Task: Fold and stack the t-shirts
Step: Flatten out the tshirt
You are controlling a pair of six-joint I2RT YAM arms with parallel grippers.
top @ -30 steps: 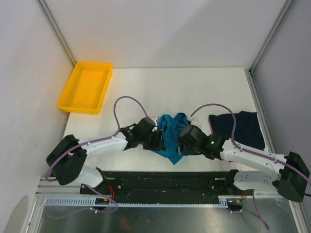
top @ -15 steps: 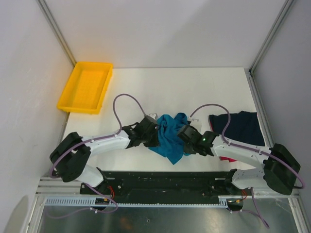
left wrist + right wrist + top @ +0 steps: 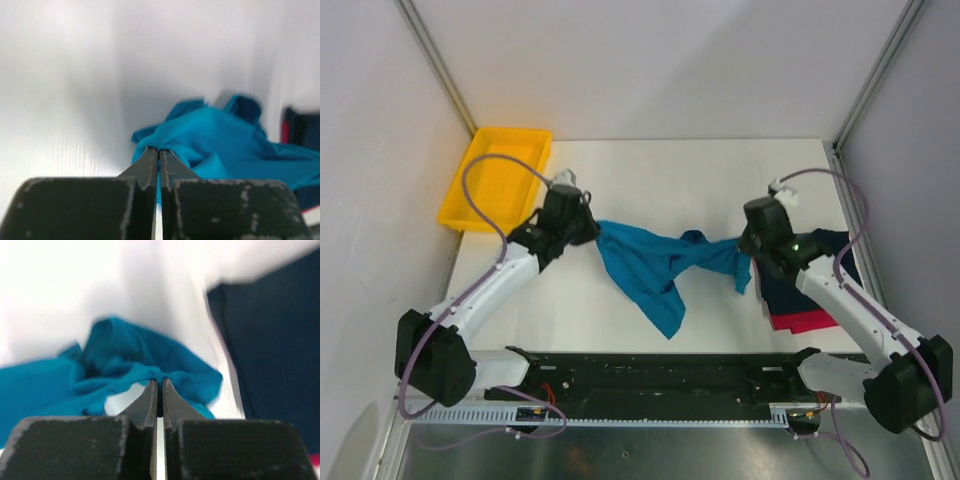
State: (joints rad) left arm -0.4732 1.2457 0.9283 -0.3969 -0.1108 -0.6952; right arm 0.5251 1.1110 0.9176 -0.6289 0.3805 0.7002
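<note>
The teal-blue t-shirt [image 3: 655,265] hangs stretched between both arms over the middle of the table, its lower part drooping toward the near edge. My left gripper [image 3: 592,228] is shut on its left end, and in the left wrist view the cloth [image 3: 220,145] bunches at the closed fingertips [image 3: 159,151]. My right gripper [image 3: 748,250] is shut on its right end, where the cloth [image 3: 130,365] is pinched at the tips [image 3: 159,383]. A dark navy t-shirt [image 3: 820,265] lies at the right, with a red-pink t-shirt [image 3: 805,321] showing under its near edge.
A yellow plastic tray [image 3: 470,205] sits at the table's far left corner. White walls with metal posts enclose the back and sides. The black base rail [image 3: 660,365] runs along the near edge.
Both grippers closed on the teal-blue t-shirt at the table's middle, then moved apart and away from the bases. The bunched shirt is now pulled out wide between them.
</note>
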